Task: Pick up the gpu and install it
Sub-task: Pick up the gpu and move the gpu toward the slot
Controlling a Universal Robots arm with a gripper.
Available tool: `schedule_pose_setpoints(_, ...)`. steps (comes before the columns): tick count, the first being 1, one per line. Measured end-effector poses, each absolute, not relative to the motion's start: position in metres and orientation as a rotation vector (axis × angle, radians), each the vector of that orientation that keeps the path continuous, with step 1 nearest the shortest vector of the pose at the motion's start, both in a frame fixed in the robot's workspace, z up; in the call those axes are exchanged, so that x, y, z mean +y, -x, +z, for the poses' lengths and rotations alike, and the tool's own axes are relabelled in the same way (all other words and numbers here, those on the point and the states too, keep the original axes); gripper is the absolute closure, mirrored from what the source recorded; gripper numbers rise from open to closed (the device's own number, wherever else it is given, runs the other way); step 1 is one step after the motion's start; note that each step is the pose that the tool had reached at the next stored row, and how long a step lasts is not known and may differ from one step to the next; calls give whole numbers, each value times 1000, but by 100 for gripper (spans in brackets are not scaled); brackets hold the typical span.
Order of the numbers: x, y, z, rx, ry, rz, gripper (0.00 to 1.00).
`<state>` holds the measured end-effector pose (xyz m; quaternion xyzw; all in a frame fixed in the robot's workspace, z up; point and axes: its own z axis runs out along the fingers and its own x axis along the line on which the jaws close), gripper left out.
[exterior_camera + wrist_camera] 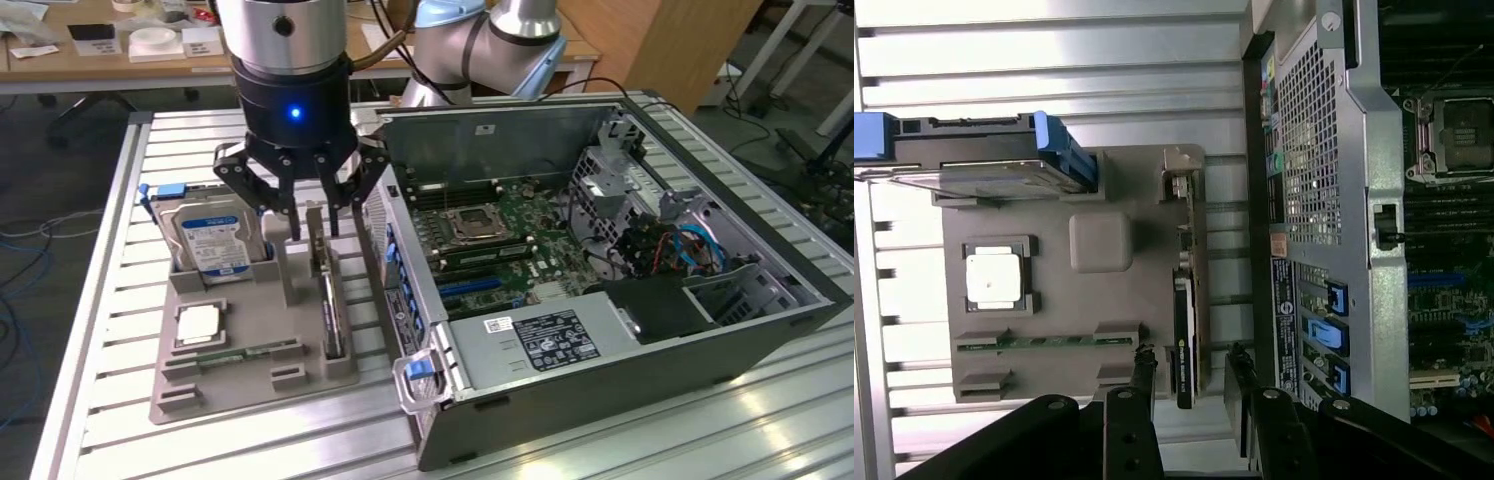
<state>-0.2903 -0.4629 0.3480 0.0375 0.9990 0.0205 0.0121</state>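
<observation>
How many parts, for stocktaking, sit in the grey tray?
4: silver hard drive upright; square silver processor beside it; green memory stick beyond that; black-green gpu on edge nearest the open computer case.

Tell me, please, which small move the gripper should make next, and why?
Probably lower straight down a little. The gripper is open and hangs above the gpu, which stands on edge in the grey tray. In the wrist view its fingers sit either side of the card, so descending should bring them around it.
</observation>
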Motion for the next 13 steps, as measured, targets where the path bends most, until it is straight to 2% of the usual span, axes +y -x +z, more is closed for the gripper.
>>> schedule_pose_setpoints(13,-463,290,333,3115,-117,64,58)
